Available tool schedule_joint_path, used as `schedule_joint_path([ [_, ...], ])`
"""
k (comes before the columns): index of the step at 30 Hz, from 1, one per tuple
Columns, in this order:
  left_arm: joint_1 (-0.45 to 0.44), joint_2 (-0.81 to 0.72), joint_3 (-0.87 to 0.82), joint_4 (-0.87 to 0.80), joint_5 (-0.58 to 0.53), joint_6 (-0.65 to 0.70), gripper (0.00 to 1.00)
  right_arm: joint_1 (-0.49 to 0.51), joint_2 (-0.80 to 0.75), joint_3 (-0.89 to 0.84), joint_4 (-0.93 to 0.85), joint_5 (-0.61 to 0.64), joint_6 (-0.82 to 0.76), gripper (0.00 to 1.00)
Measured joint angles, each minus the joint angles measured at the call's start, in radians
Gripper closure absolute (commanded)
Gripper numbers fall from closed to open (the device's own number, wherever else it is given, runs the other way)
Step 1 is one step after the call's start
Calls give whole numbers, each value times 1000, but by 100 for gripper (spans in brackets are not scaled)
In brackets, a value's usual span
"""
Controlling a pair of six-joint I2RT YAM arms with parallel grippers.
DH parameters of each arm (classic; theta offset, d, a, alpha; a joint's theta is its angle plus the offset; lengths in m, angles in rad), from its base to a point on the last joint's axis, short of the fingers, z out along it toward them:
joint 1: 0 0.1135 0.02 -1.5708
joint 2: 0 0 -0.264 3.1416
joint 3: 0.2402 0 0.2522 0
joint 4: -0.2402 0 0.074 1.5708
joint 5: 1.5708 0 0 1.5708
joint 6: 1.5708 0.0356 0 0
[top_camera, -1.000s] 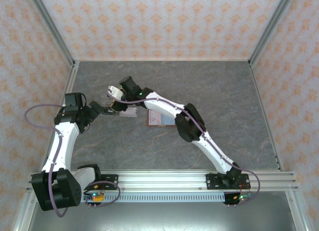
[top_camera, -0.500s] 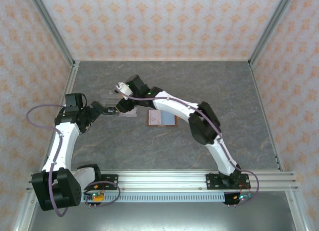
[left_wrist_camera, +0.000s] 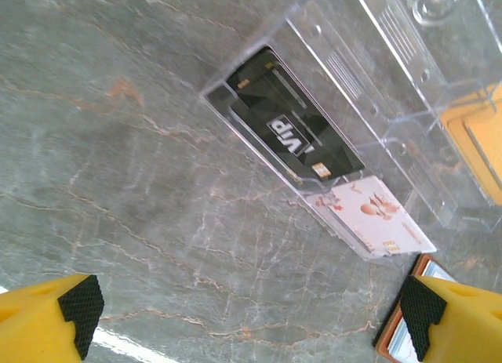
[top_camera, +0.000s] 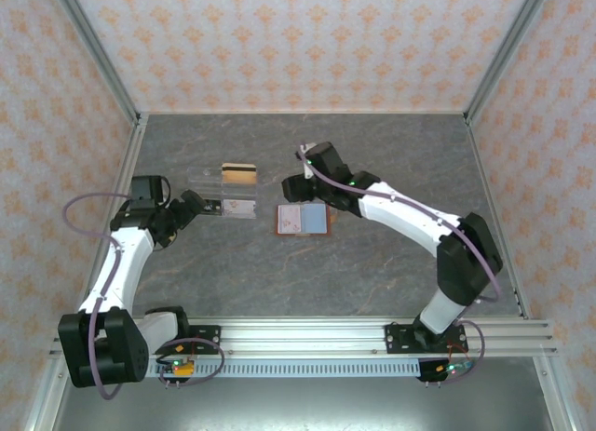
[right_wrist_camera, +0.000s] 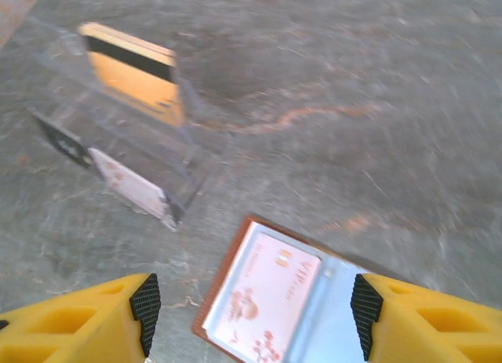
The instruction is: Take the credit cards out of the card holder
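1. From the top camera you see the small reddish-brown leather card holder [top_camera: 303, 220] lying open and flat near the middle of the grey marbled table [top_camera: 400, 152]. A pale card sits in its left half.
2. Left of it stands a clear acrylic stand [top_camera: 226, 194]. A tan-gold card with a dark stripe [top_camera: 239, 175] is upright at its far side, and a pinkish-white card [top_camera: 239, 208] is at its near side. The left jaws sit just left of the stand. The right jaws hang just beyond the holder's far left corner.
3. Your left wrist camera adds a glossy black card printed "VIP" [left_wrist_camera: 294, 136], lying in the stand end to end with the pinkish-white card [left_wrist_camera: 376, 218]. The left jaws are spread wide, black ribbed pads [left_wrist_camera: 78, 304] on yellow fingers, with only bare table between them. A corner of the card holder [left_wrist_camera: 392, 343] shows by the other pad.
4. Your right wrist camera, somewhat blurred, looks down into the holder's blue-grey pocketed inside [right_wrist_camera: 333, 300]. A flower-printed pale card [right_wrist_camera: 263, 296] is tucked there. The right jaws stand well apart and grip nothing. Beyond them is the gold card [right_wrist_camera: 133, 73] in the stand.
5. A second ago the right arm reached over the stand, its jaws narrower. It has since drawn back to the right, leaving the gold card standing free. The left arm has moved slightly to the right; the holder has not moved.
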Motion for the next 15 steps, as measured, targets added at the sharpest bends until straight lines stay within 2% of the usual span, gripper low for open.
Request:
schedule_joint_path([
  [4,-85,43,4,15,-3,-3,0,-19,0,-66,-6,-31,90,35],
  [11,-286,157,79,49,-13,-18,0,-27,83,-104,37,-104,297,53],
  [15,-388,219,116,80,-27,-30,0,-27,129,-123,66,-111,390,57],
])
